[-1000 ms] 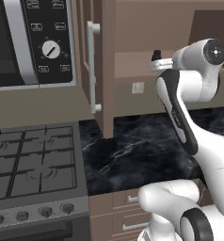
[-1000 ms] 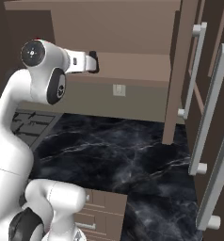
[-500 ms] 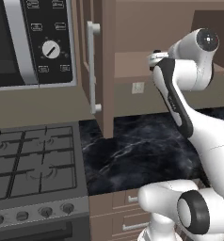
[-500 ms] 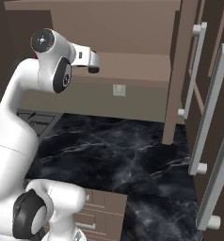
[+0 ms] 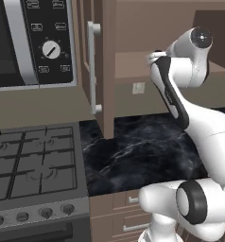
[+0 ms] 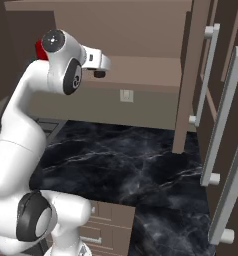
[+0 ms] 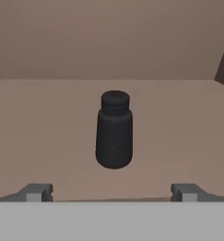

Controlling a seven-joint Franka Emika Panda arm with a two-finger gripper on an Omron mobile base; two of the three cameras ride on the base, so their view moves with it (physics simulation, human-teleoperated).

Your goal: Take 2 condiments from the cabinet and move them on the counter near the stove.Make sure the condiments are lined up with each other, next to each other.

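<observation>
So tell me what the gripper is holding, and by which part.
Nothing. The gripper is open, and the dark bottle stands apart ahead on the cabinet shelf.

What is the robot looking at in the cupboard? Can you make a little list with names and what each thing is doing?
claw: open, facing into the cabinet, holding nothing
dark bottle: upright on the shelf, centred ahead of the claw, untouched
red bottle: peeks out behind the arm
cabinet: door open, brown shelf inside
counter: black stone with white veins
stove: dark, left of the counter
</observation>
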